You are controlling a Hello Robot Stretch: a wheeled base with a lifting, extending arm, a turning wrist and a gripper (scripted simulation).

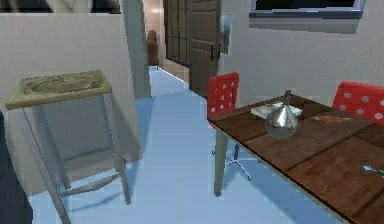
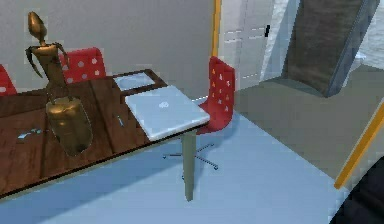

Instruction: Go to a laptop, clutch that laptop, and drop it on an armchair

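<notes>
Brown wood bench (image 2: 30, 160) takes up the arm side view's lower left, with a bronze vase (image 2: 66, 122) standing near its front edge. The laptop (image 2: 166, 110), pale grey with its lid down, lies flat on the bench's right-hand corner. A red chair (image 2: 222, 88) stands just past that corner, and a white door (image 2: 245, 40) is well beyond. In the forward view a wood-topped stool (image 1: 60, 88) stands near on the left, and the bench (image 1: 330, 160) on the right carries a silvery pot (image 1: 285, 118) toward its far edge. Whether the tool is apart or together cannot be told
</notes>
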